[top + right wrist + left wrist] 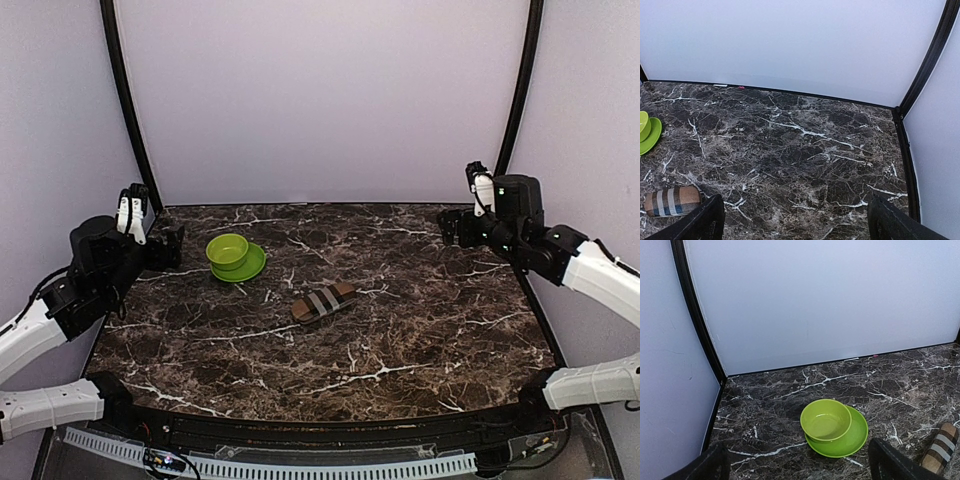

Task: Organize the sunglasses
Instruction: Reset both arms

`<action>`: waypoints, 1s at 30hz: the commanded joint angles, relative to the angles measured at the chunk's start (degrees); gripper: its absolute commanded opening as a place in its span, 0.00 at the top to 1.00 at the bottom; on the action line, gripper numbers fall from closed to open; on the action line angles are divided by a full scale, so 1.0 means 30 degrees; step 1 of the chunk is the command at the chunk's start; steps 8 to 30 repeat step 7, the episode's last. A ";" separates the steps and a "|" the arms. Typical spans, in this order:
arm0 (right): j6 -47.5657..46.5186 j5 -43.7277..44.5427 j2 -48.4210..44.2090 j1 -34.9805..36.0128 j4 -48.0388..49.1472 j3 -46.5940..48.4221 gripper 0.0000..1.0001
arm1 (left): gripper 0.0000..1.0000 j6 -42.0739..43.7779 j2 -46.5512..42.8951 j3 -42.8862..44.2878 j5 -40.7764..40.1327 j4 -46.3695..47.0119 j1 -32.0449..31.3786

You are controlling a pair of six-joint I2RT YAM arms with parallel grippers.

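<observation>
No sunglasses show in any view. A brown soft case with grey and white stripes [323, 302] lies closed near the middle of the dark marble table [420, 340]. It also appears at the lower right of the left wrist view as the striped case [940, 454] and at the lower left of the right wrist view as the same case [672, 201]. My left gripper [172, 245] hovers at the table's left edge, open and empty. My right gripper [450, 226] hovers over the back right, open and empty, well away from the case.
A lime green bowl [228, 250] sits on a lime green plate [252, 267] at the back left, just right of the left gripper [800, 467]. White walls and black corner posts enclose the table. Bare marble lies under the right gripper [797, 225].
</observation>
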 commanded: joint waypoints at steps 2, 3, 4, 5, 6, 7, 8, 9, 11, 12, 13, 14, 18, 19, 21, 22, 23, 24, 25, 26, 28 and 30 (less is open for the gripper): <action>-0.0093 0.0251 -0.0234 0.0009 0.0831 -0.0334 0.00 | 0.02 0.0296 0.0095 -0.0147 -0.0224 0.0194 0.0095; -0.0086 0.0253 -0.0228 0.0009 0.0869 -0.0358 0.00 | 0.02 0.0344 0.0111 -0.0118 -0.0198 0.0126 0.0086; -0.0129 0.0209 -0.0201 0.0009 0.0910 -0.0342 0.00 | 0.02 0.0376 0.0146 -0.0052 -0.0198 0.0070 0.0081; -0.0149 0.0141 -0.0172 -0.0013 0.0941 -0.0322 0.00 | 0.02 0.0405 0.0118 -0.0051 -0.0235 0.0100 0.0095; -0.0166 0.0126 -0.0142 0.0003 0.0912 -0.0309 0.00 | 0.02 0.0413 0.0092 -0.0088 -0.0324 0.0184 0.0082; -0.0179 0.0127 -0.0142 0.0012 0.0890 -0.0307 0.00 | 0.02 0.0388 0.0086 -0.0148 -0.0357 0.0209 0.0092; -0.0179 0.0127 -0.0142 0.0012 0.0890 -0.0307 0.00 | 0.02 0.0388 0.0086 -0.0148 -0.0357 0.0209 0.0092; -0.0179 0.0127 -0.0142 0.0012 0.0890 -0.0307 0.00 | 0.02 0.0388 0.0086 -0.0148 -0.0357 0.0209 0.0092; -0.0179 0.0127 -0.0142 0.0012 0.0890 -0.0307 0.00 | 0.02 0.0388 0.0086 -0.0148 -0.0357 0.0209 0.0092; -0.0179 0.0127 -0.0142 0.0012 0.0890 -0.0307 0.00 | 0.02 0.0388 0.0086 -0.0148 -0.0357 0.0209 0.0092; -0.0179 0.0127 -0.0142 0.0012 0.0890 -0.0307 0.00 | 0.02 0.0388 0.0086 -0.0148 -0.0357 0.0209 0.0092; -0.0179 0.0127 -0.0142 0.0012 0.0890 -0.0307 0.00 | 0.02 0.0388 0.0086 -0.0148 -0.0357 0.0209 0.0092; -0.0179 0.0127 -0.0142 0.0012 0.0890 -0.0307 0.00 | 0.02 0.0388 0.0086 -0.0148 -0.0357 0.0209 0.0092; -0.0179 0.0127 -0.0142 0.0012 0.0890 -0.0307 0.00 | 0.02 0.0388 0.0086 -0.0148 -0.0357 0.0209 0.0092; -0.0179 0.0127 -0.0142 0.0012 0.0890 -0.0307 0.00 | 0.02 0.0388 0.0086 -0.0148 -0.0357 0.0209 0.0092; -0.0179 0.0127 -0.0142 0.0012 0.0890 -0.0307 0.00 | 0.02 0.0388 0.0086 -0.0148 -0.0357 0.0209 0.0092; -0.0179 0.0127 -0.0142 0.0012 0.0890 -0.0307 0.00 | 0.02 0.0388 0.0086 -0.0148 -0.0357 0.0209 0.0092; -0.0179 0.0127 -0.0142 0.0012 0.0890 -0.0307 0.00 | 0.02 0.0388 0.0086 -0.0148 -0.0357 0.0209 0.0092; -0.0179 0.0127 -0.0142 0.0012 0.0890 -0.0307 0.00 | 0.02 0.0388 0.0086 -0.0148 -0.0357 0.0209 0.0092; -0.0179 0.0127 -0.0142 0.0012 0.0890 -0.0307 0.00 | 0.02 0.0388 0.0086 -0.0148 -0.0357 0.0209 0.0092; -0.0179 0.0127 -0.0142 0.0012 0.0890 -0.0307 0.00 | 0.02 0.0388 0.0086 -0.0148 -0.0357 0.0209 0.0092; -0.0179 0.0127 -0.0142 0.0012 0.0890 -0.0307 0.00 | 0.02 0.0388 0.0086 -0.0148 -0.0357 0.0209 0.0092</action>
